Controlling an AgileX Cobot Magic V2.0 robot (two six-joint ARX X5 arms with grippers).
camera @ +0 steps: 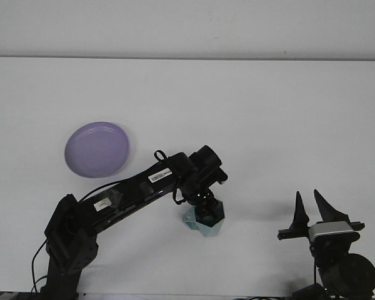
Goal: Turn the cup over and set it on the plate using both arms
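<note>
Left gripper (206, 209): down on the cup (204, 220); grip cannot be told.
Cup: directly beneath it, on the table (256, 119).
Plate (97, 149): well off to its far left.
Right gripper (314, 210): fingers spread, holding nothing.

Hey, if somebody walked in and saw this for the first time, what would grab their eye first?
Probably the long black left arm reaching diagonally across the white table, its gripper down on a small teal cup near the front centre. Next, the purple plate sitting alone at left, and the right gripper idle with fingers spread at the front right.
</note>
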